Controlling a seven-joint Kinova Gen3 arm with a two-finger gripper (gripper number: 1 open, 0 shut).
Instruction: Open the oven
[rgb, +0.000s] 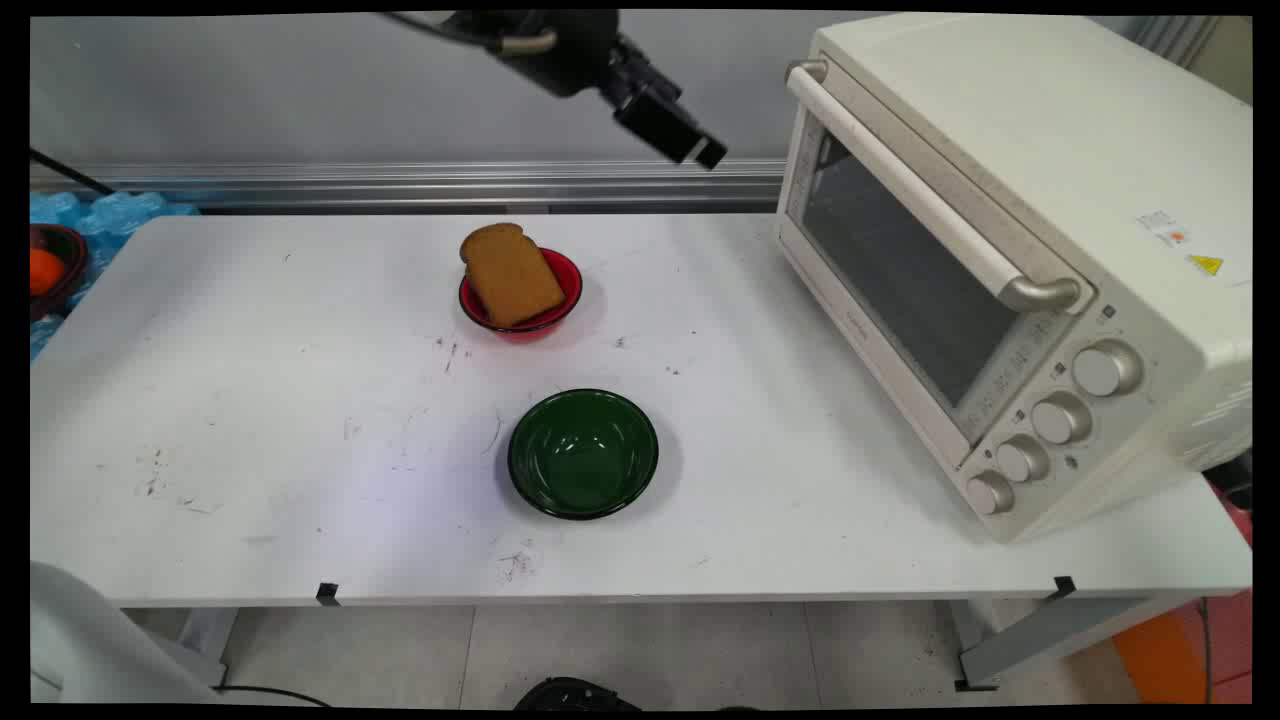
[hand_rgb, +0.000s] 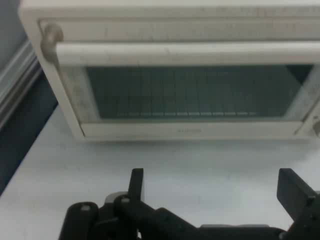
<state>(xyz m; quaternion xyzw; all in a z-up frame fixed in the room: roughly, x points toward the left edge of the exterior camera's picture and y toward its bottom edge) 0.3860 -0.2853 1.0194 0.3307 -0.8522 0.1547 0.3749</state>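
The end effector (rgb: 690, 148) hangs high over the far side of the worktop (rgb: 300, 420), its two fingers (hand_rgb: 136, 182) wide apart and holding nothing, and it faces the shut glass door of the toaster oven (hand_rgb: 190, 95) on the right. Left of it and nearer, a slice of brown bread (rgb: 510, 273) lies in a red bowl (rgb: 565, 290). A green bowl (rgb: 583, 453) sits nearer still.

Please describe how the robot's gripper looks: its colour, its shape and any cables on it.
The gripper is black and boxy, on a black wrist with a grey curved band. Thin dark cables run off to the upper left. Its two fingers are flat, black bars on black linkage.
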